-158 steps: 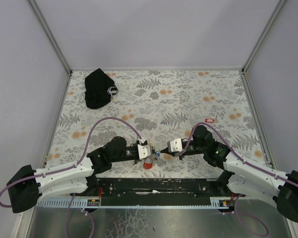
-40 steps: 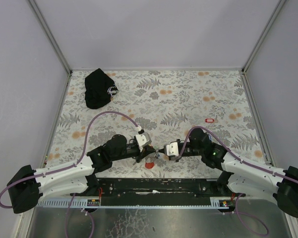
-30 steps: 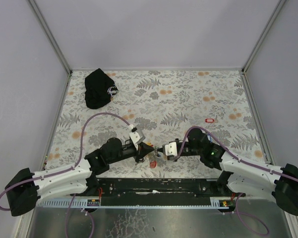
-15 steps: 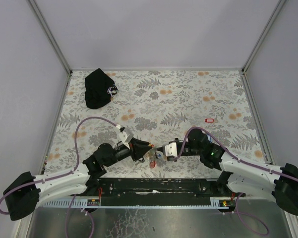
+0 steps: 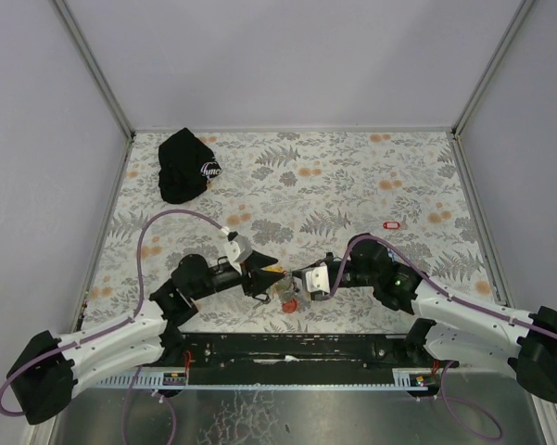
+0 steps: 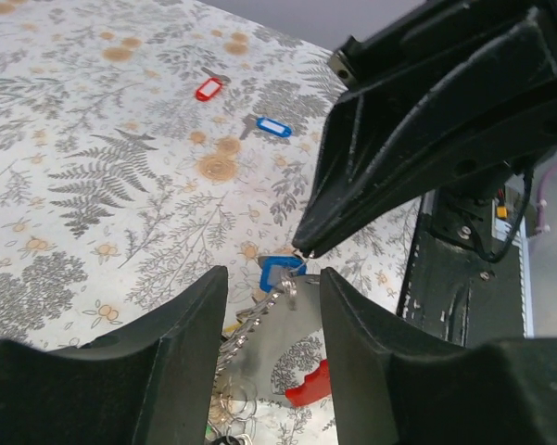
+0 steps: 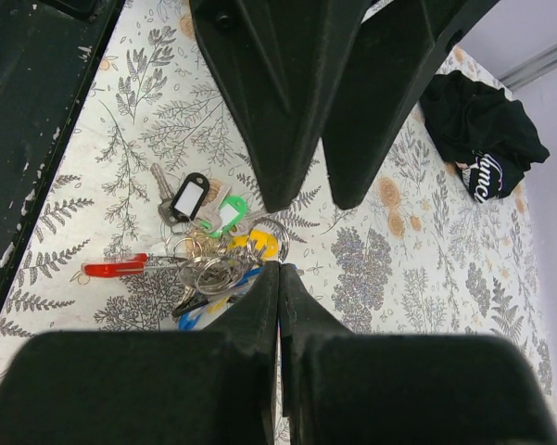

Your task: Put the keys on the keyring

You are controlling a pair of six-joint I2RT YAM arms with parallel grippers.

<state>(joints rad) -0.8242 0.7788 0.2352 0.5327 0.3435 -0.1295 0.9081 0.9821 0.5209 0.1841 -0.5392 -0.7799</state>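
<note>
The keys (image 7: 224, 215), with black, green, yellow and blue tags, hang bunched above the floral table together with the keyring's red piece (image 7: 116, 269). My right gripper (image 7: 278, 264) is shut, its tip pinching the thin keyring (image 6: 301, 260) beside a blue-tagged key (image 6: 278, 271). From the ring, the grey bar (image 6: 278, 348) and the red piece (image 6: 310, 385) slope down. My left gripper (image 6: 273, 306) is open and straddles the bar and chain without touching them. In the top view the bunch (image 5: 287, 295) sits between the left gripper (image 5: 267, 269) and the right gripper (image 5: 301, 278).
A loose red tag (image 5: 390, 224) lies on the right side of the table; it and a loose blue tag (image 6: 273, 127) show in the left wrist view. A black cap with a white logo (image 5: 187, 165) rests at the back left. The black base rail (image 5: 287, 348) runs along the near edge.
My left gripper has opened partway and risen a little. The right gripper stays shut and has shifted slightly left; the bunch now hangs lower.
</note>
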